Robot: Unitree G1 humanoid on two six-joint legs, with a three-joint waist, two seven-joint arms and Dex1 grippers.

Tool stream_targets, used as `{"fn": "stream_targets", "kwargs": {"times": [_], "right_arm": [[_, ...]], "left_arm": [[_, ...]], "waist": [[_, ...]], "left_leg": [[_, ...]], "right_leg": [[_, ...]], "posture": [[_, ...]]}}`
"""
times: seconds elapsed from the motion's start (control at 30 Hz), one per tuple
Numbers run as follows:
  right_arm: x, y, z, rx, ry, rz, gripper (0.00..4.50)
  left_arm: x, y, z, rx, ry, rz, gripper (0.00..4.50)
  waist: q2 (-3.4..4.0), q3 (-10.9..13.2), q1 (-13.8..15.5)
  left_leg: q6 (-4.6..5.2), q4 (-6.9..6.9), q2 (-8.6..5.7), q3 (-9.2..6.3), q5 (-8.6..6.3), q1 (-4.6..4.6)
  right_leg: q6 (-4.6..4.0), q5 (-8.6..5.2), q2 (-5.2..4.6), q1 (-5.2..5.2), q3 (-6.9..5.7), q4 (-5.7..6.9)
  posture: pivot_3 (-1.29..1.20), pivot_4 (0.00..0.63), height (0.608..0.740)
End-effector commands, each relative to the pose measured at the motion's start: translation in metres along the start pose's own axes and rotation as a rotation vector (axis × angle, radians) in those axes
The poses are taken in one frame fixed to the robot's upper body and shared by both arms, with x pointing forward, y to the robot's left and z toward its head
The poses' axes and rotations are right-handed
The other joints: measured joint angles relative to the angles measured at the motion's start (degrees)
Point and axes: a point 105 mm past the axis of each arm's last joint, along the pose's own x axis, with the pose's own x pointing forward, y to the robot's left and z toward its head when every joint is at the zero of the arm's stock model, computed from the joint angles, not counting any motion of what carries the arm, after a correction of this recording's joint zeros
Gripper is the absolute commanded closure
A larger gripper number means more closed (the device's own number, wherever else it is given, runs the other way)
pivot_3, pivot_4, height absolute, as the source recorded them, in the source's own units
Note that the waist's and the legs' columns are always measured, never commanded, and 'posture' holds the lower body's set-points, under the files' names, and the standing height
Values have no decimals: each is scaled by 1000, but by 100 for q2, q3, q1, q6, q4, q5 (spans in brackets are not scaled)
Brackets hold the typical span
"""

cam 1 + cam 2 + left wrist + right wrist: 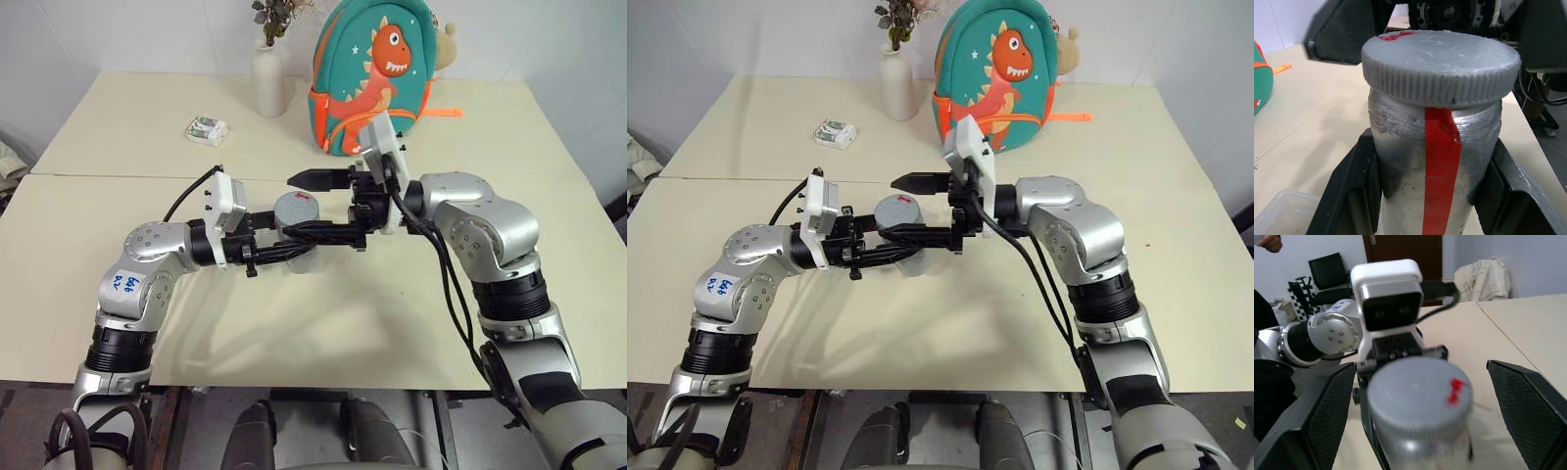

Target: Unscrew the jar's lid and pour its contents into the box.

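Observation:
The jar (1435,161) is a small cloudy cylinder with a red stripe down its side, held upright above the table. My left gripper (297,243) is shut on its body, one black finger (1352,196) on each side. The grey ribbed lid (297,209), with a red mark on top, sits on the jar. My right gripper (296,206) is open and reaches in from the right, with one finger (1327,416) on each side of the lid (1418,391), apart from it. The contents are hidden. A corner of the clear box (1281,213) lies on the table below the jar.
At the back of the cream table (323,323) stand a white vase (268,78) and a green dinosaur backpack (377,78). A small white-green packet (207,129) lies at the back left. A person's hand (1268,242) and a black chair show beyond the table.

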Motion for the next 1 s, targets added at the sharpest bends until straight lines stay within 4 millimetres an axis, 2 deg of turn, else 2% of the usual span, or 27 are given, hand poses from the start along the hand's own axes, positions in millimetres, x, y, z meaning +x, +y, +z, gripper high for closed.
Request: {"fn": "stream_targets", "kwargs": {"times": [0.03, 0.3, 0.67, 1.0], "right_arm": [[5, 2, 14, -58, -18, 5, 21], [-7, -13, 10, -59, 5, -62, 21], [-35, -25, 4, -50, 35, -132, 21], [-56, -24, 8, -52, 34, -116, 21]], "left_arm": [[1, -2, 9, 39, -18, -13, 2492], [0, -2, 9, 37, -19, -8, 2492], [-1, -3, 9, 42, -23, -2, 2492], [-2, -2, 8, 37, -11, -11, 2492]], "waist": [[0, 0, 8], [0, 0, 2], [0, 0, 0], [0, 0, -6]], "left_leg": [[0, 0, 0, 0, 0, 0], [1, 1, 0, 0, 1, -1], [1, 2, 0, 0, 1, 0], [1, 2, 0, 1, 1, 0]], "right_leg": [[0, 0, 0, 0, 0, 0], [0, 0, 0, 0, 0, 1], [0, 0, 0, 0, 0, 1], [0, 0, 0, 0, 0, 0]], "posture": [[0, 150, 740], [0, 150, 740], [0, 150, 740], [0, 150, 740]]}}
